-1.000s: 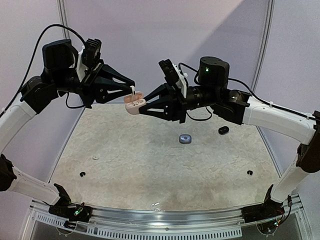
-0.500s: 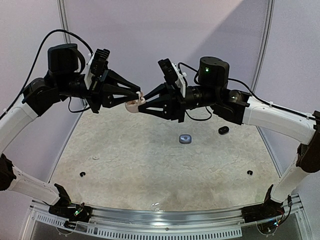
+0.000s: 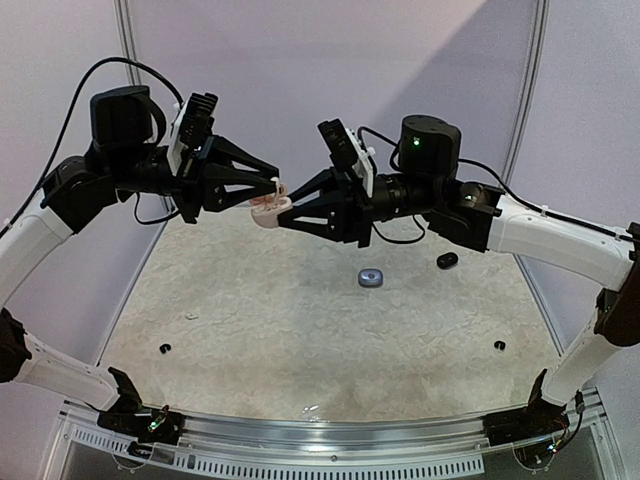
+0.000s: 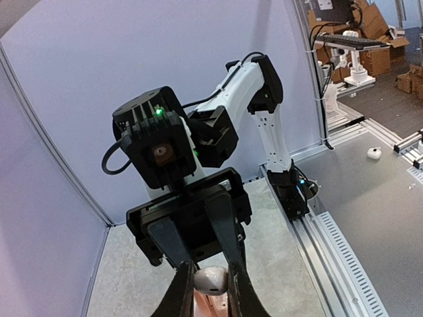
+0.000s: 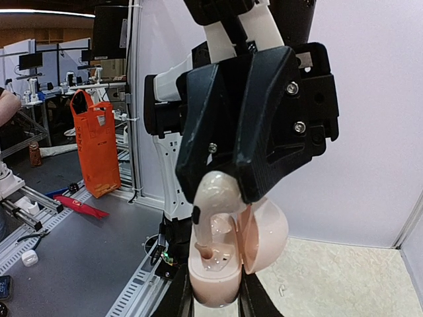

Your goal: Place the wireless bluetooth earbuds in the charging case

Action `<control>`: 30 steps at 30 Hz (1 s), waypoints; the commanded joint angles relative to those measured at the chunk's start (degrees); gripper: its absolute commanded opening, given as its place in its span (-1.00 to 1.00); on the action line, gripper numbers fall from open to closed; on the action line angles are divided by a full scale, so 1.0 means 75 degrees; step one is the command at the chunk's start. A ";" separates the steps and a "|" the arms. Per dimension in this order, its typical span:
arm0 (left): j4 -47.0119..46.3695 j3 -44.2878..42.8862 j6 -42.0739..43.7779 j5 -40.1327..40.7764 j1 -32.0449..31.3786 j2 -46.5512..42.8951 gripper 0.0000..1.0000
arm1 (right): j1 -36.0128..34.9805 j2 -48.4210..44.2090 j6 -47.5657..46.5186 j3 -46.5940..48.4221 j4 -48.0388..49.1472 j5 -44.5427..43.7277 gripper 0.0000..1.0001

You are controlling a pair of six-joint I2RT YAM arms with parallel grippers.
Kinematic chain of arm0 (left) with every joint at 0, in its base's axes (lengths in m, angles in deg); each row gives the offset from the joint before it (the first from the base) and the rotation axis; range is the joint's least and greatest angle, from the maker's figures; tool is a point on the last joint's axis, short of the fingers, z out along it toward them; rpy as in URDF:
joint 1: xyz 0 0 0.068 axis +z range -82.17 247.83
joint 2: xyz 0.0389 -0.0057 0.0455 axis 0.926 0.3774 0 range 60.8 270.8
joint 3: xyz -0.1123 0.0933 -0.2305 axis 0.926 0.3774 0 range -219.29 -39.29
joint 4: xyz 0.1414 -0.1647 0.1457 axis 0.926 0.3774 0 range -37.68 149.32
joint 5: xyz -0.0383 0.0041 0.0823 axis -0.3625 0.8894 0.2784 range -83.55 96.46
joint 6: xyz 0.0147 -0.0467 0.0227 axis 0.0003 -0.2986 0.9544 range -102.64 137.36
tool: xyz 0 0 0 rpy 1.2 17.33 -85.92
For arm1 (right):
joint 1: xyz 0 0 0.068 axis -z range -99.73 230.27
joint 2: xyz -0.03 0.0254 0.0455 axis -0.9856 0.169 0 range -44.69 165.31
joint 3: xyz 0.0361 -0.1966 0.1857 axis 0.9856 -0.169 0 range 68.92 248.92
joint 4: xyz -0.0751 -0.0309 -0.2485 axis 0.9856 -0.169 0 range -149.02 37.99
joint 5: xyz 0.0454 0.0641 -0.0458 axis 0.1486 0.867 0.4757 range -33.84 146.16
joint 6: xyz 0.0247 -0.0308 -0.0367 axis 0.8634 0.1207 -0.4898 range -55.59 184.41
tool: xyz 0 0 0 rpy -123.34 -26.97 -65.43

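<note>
- Left arm (image 3: 35, 225) arches up from lower left; left gripper (image 3: 271, 189) points right, jaws pinched narrow.
- Right arm (image 3: 545, 232) arches from lower right; right gripper (image 3: 287, 212) points left, jaws pinched, tips nearly meeting at upper centre.

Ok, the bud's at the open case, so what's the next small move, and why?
Probably ease the left gripper toward the case, pushing the white earbud along its stem. The stem tip appears to sit in a well, but the head stands above the rim; the right gripper grips the case.
</note>
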 commanded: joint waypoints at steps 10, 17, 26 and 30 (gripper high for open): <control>-0.0099 0.0208 0.0298 0.0444 -0.0183 -0.0117 -1.00 | -0.0062 -0.0236 0.0204 -0.0071 0.0410 -0.0052 -1.00; -0.0021 0.0377 0.0353 0.0385 -0.0333 -0.0052 -1.00 | -0.0072 -0.0223 0.0217 -0.0059 0.0466 -0.0063 -1.00; -0.0330 0.0429 -0.0429 0.0373 -0.0283 -0.0083 -1.00 | -0.0063 -0.0345 0.0312 -0.0381 0.1158 -0.0091 -1.00; -0.0962 0.0450 -0.1227 0.0145 -0.0252 -0.0040 -1.00 | -0.0067 -0.0350 0.0724 -0.0502 0.1660 -0.0037 -1.00</control>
